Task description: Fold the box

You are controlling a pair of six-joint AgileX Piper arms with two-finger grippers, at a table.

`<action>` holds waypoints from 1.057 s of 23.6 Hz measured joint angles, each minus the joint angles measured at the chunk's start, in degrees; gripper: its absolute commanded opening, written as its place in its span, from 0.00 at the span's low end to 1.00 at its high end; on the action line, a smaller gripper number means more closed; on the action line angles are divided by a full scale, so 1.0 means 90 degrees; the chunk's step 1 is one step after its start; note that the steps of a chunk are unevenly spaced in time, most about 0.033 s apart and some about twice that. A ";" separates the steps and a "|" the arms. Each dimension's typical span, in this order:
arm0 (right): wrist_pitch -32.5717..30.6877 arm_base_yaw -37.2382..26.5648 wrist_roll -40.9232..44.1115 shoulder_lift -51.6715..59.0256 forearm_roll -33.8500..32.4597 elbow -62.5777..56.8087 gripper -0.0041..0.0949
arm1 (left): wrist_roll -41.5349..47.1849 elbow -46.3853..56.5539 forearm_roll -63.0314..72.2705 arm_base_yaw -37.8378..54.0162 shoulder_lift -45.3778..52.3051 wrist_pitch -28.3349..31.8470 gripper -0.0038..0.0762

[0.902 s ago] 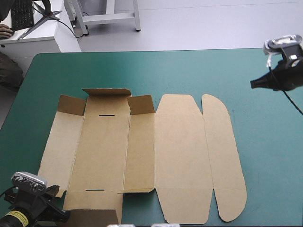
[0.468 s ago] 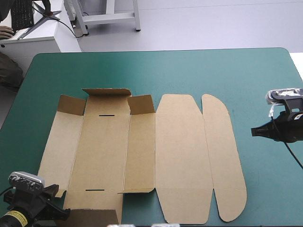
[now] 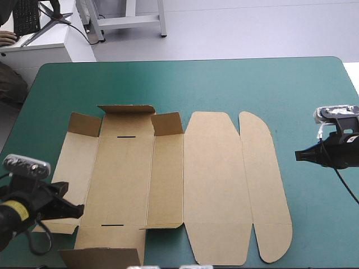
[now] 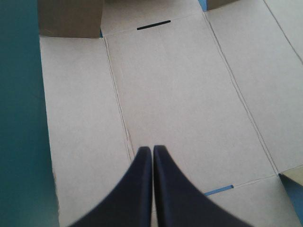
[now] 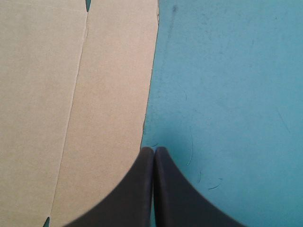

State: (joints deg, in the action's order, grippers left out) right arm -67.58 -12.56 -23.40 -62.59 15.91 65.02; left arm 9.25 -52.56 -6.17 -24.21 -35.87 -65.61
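The brown box (image 3: 213,179) lies as a flat cut sheet on the teal-green cover. Three small flaps at its far left end (image 3: 126,109) stand raised, and a near flap (image 3: 101,256) tilts up at the front edge. My left gripper (image 3: 78,210) is shut and hovers over the sheet's near left part. In the left wrist view its tips (image 4: 152,148) point along the slotted panel (image 4: 180,94) towards a dark slot (image 4: 153,24). My right gripper (image 3: 299,156) is shut, just right of the rounded outer flap (image 3: 269,185). Its tips (image 5: 154,149) hover above the table, a little right of that flap's edge (image 5: 113,85).
Bare teal-green cover (image 3: 224,84) runs along the far side of the sheet and to its right (image 5: 227,94). The table's right edge lies close behind the right arm. A white desk (image 3: 39,50) stands beyond the far left corner.
My left gripper has risen from the near left corner and moved over the box's left part. My right gripper came from the far right towards the near side, then held beside the rounded flap.
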 measured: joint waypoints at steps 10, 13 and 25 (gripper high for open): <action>0.0033 0.0000 -0.0013 0.0000 0.0000 0.0000 0.02 | -0.0904 -0.1107 0.0128 0.0000 -0.2464 0.0015 0.04; 0.0039 -0.0002 -0.0013 0.0000 0.0000 0.0000 0.02 | -0.1065 -0.1279 0.0354 0.0000 -0.2892 0.0084 0.04; 0.0125 -0.0002 -0.0026 0.0000 0.0021 0.0000 0.02 | -0.1338 -0.1349 0.0188 0.0000 -0.3328 -0.0285 0.39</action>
State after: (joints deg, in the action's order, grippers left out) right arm -66.45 -12.58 -23.63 -62.59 16.10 65.02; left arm -2.79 -64.70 -4.48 -24.21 -65.82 -68.17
